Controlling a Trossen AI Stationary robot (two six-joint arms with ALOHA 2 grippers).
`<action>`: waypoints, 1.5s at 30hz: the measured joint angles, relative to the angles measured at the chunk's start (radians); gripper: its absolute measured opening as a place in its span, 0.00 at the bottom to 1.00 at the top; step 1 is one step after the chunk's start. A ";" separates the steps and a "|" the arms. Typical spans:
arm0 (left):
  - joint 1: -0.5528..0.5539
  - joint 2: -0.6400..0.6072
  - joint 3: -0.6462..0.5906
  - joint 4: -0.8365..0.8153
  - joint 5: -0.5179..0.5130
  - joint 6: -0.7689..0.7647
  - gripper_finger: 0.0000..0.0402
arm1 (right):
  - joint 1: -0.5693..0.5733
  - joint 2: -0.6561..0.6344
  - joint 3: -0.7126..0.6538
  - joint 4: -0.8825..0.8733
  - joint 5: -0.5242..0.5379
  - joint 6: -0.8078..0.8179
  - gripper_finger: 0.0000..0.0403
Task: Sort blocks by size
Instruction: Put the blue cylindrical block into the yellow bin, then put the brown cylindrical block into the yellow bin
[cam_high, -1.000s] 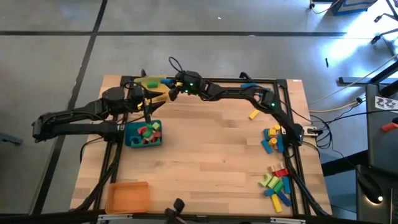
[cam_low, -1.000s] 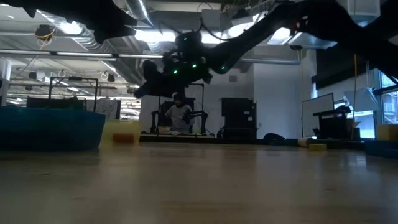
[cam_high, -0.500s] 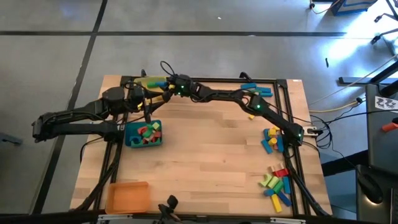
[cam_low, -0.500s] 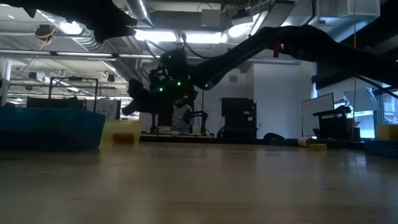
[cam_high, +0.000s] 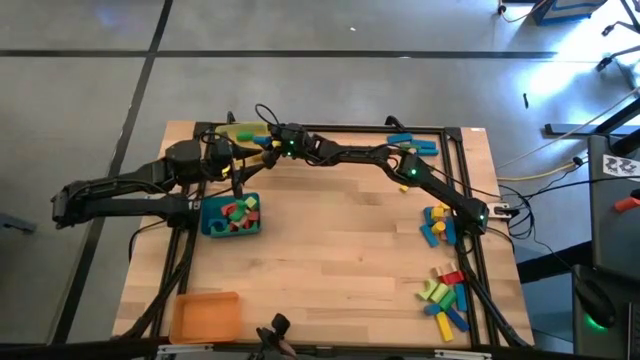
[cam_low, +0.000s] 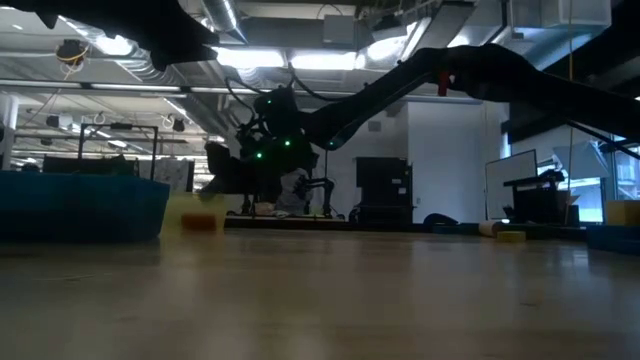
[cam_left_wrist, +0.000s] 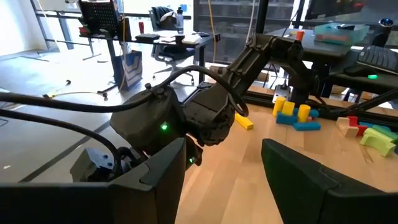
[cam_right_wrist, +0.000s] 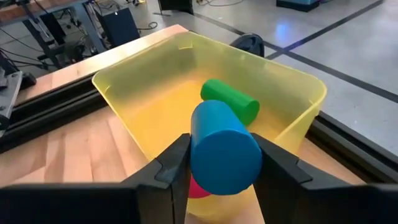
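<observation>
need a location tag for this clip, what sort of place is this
Probably a robotics lab or workshop: a wooden table on a bare concrete floor, desks with office chairs behind it, and exposed ceiling ducts under strip lights.

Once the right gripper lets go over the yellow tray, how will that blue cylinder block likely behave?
The blue cylinder block, held between the right gripper fingers, looks rigid with round smooth sides, so it will probably roll once dropped. The yellow plastic tray has raised walls that should stop it. It may bump the green cylinder block already lying inside.
</observation>
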 joint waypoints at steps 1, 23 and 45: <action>0.000 0.000 0.000 0.000 0.000 0.000 0.49 | 0.000 0.000 0.000 0.001 0.000 0.000 0.35; 0.000 0.000 0.000 0.000 0.000 -0.005 0.49 | 0.000 -0.038 0.000 -0.046 -0.001 -0.036 0.61; 0.000 0.000 0.000 0.000 0.000 -0.008 0.49 | -0.070 -0.402 -0.106 -0.429 0.053 -0.192 0.60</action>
